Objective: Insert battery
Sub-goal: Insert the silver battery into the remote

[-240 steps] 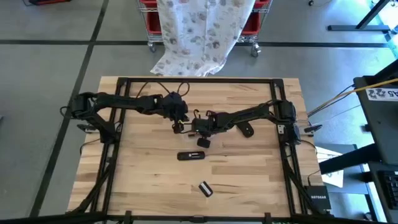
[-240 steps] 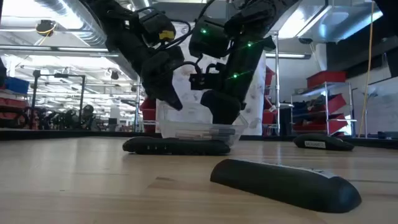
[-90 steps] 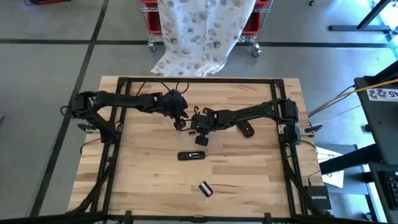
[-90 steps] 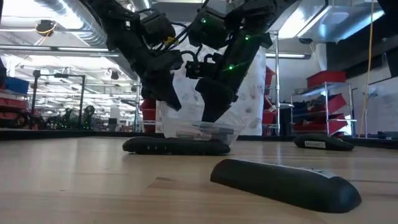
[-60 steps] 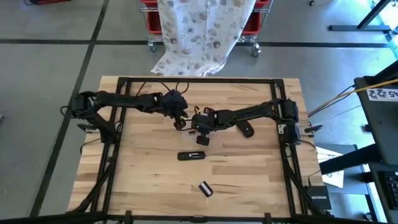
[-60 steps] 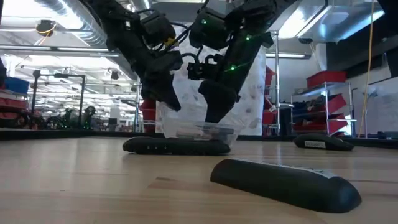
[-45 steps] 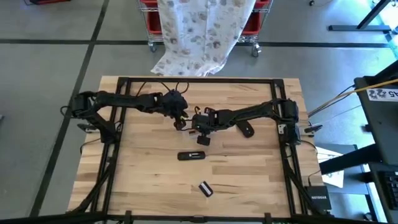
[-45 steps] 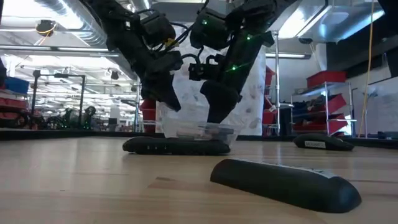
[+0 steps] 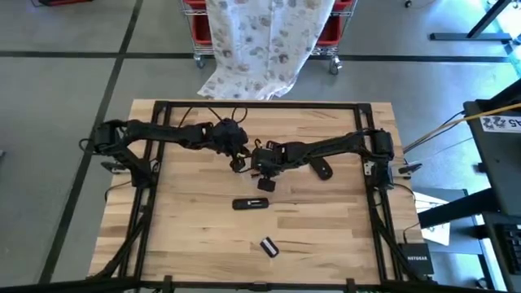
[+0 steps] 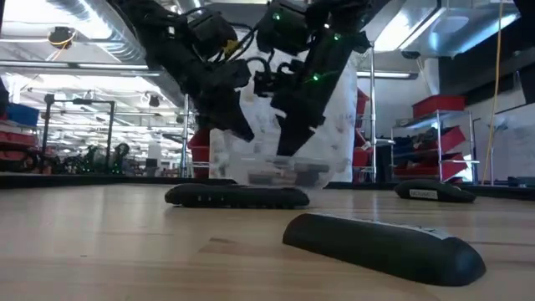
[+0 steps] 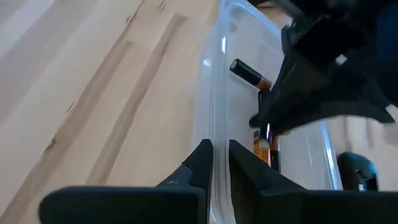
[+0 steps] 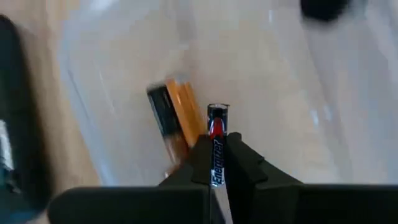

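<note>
At left, the left gripper (image 11: 215, 163) pinches the near wall of a clear plastic container (image 11: 219, 81), steadying it at the tabletop's (image 9: 195, 244) centre. Inside lie loose batteries: a black-and-copper cell (image 11: 247, 72) near the far end and another (image 12: 171, 121) beside the right arm's fingers. To the right, the right gripper (image 12: 216, 163) is clamped on a red-and-black battery (image 12: 217, 127), which stands out past its fingertips above the container's floor. From table height both arms meet over the container (image 10: 267, 167). The remote (image 9: 251, 203) that appears meant to take the battery lies nearer the front edge, just in front of the container; a second dark piece (image 9: 269, 247), possibly its cover, lies closer to the front still. To do this step well, the right arm should likely lift the battery straight up clear of the wall before travelling, while the left gripper holds the container down so it cannot tip or drag. The grip sits near the battery's lower end, so a slow move would guard against it pivoting.
</note>
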You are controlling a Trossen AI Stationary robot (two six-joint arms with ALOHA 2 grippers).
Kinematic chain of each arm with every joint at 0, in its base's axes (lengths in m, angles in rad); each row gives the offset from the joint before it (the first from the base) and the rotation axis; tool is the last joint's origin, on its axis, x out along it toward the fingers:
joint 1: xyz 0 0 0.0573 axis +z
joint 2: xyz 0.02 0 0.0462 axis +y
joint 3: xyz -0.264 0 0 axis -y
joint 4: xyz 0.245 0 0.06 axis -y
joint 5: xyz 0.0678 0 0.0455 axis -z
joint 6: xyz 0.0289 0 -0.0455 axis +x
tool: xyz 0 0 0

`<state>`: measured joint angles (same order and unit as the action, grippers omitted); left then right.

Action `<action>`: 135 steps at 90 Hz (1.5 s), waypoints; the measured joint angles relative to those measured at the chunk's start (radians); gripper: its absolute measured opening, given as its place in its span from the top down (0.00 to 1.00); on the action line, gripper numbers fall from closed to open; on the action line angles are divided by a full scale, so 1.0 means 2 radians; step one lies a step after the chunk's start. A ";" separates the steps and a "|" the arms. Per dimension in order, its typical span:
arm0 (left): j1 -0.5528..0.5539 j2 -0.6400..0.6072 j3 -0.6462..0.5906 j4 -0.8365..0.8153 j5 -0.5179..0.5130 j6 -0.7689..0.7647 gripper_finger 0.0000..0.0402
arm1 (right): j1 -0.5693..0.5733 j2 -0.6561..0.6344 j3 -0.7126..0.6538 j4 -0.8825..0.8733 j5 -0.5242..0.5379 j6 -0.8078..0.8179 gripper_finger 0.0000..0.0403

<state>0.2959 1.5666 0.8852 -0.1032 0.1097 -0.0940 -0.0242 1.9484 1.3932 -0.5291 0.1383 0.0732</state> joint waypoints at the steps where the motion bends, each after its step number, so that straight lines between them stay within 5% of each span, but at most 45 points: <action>1: -0.001 0.000 0.000 0.001 0.000 0.000 0.97 | 0.000 0.000 0.002 0.000 0.000 -0.002 1.00; 52: -0.003 -0.001 0.001 0.013 0.014 0.013 0.97 | 0.000 0.000 0.053 -0.016 -0.009 -0.053 1.00; 82: -0.004 0.000 0.000 0.047 0.078 0.021 0.97 | 0.010 0.000 0.053 -0.006 -0.009 -0.062 0.99; 122: 0.016 0.000 -0.002 0.032 0.076 -0.042 0.97 | 0.012 -0.001 0.054 -0.007 0.026 -0.091 1.00; 135: 0.022 0.006 -0.004 0.012 0.030 -0.063 0.97 | 0.014 -0.038 0.063 0.025 0.012 -0.127 1.00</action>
<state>0.3407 1.5781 0.8770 -0.0787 0.1699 -0.2208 0.0036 1.8734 1.5196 -0.4794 0.1627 -0.1804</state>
